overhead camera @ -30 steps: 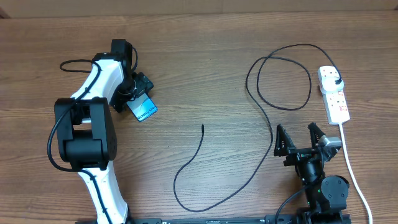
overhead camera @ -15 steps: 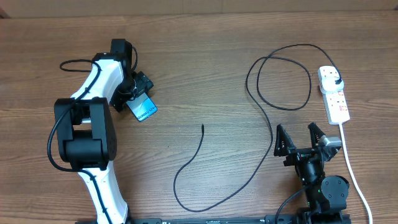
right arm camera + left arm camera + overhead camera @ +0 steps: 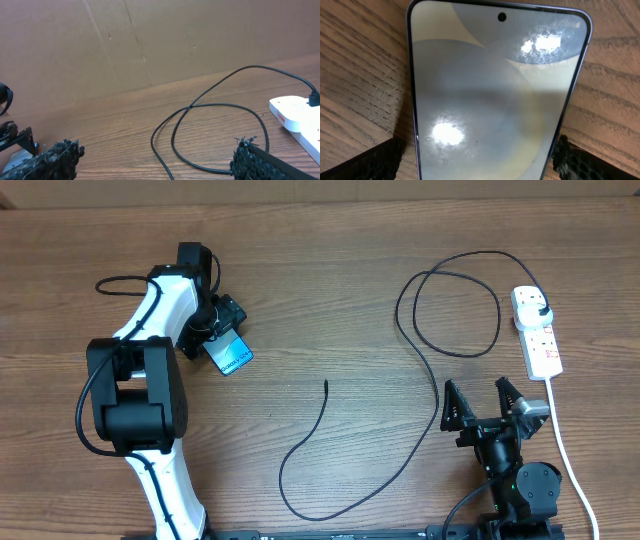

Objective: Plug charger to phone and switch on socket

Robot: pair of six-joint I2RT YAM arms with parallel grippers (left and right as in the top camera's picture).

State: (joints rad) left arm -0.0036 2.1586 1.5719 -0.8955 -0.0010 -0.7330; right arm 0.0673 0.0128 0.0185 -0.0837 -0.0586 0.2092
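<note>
The phone (image 3: 233, 358) lies on the wooden table at the left, its light-blue screen up; it fills the left wrist view (image 3: 495, 95). My left gripper (image 3: 223, 337) straddles one end of it, a finger on each long side (image 3: 480, 162), open, with a thin gap at the left finger. The charger cable (image 3: 400, 465) loops across the middle, its free tip (image 3: 326, 383) lying bare on the wood. Its black plug (image 3: 541, 307) sits in the white socket strip (image 3: 541, 345). My right gripper (image 3: 480, 406) is open and empty near the front edge, with the cable (image 3: 200, 107) and strip (image 3: 295, 112) ahead of it.
The strip's thick white cord (image 3: 566, 450) runs down the right side past my right arm's base. A cardboard wall (image 3: 150, 40) stands behind the table. Bare wood lies between the phone and the cable tip.
</note>
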